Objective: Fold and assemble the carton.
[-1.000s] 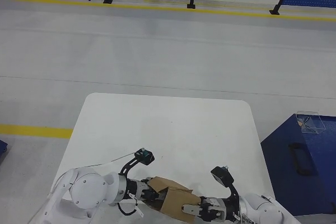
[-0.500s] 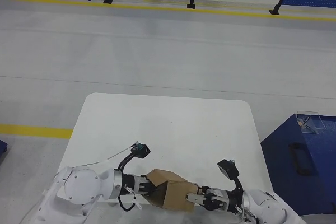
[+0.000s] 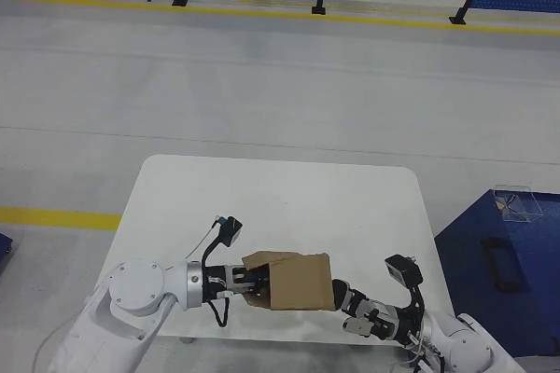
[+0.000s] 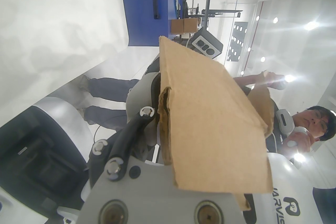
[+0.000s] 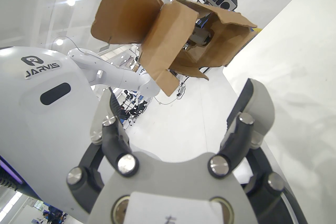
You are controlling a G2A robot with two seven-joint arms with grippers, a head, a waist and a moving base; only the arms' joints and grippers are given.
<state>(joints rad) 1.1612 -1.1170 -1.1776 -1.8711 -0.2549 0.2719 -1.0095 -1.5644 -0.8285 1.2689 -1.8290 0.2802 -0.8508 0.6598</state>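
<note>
Brown carton (image 3: 294,280), lower centre of the top view, held clear of the white table (image 3: 280,196) near its front edge. Long axis left to right across the frame, roughly level, one broad face up. Open mouth toward the lower right. In the right wrist view, mouth turned straight at the lens, hollow inside on show, a grey shape deep within too dim to name. One broad flap (image 5: 123,7) splayed outward at upper left of that view, smaller flaps folded partly in around the mouth. Faces plain brown board.

Left gripper (image 3: 249,280) clamped on the carton's left end, pinching one wall. In the left wrist view, board rising from the jaws through centre frame, raw corrugated edge beside a black finger link.

Right gripper (image 5: 181,93) spread wide and holding nothing, just beside the carton's lower right corner in the top view, apart from the board. White label (image 5: 170,209) on its mount at bottom centre of the right wrist view, print cut by the frame edge and unreadable.

Far right of the top view, well apart from the table: blue cabinet (image 3: 504,280), clear box (image 3: 518,203) on top, contents too small to tell.
</note>
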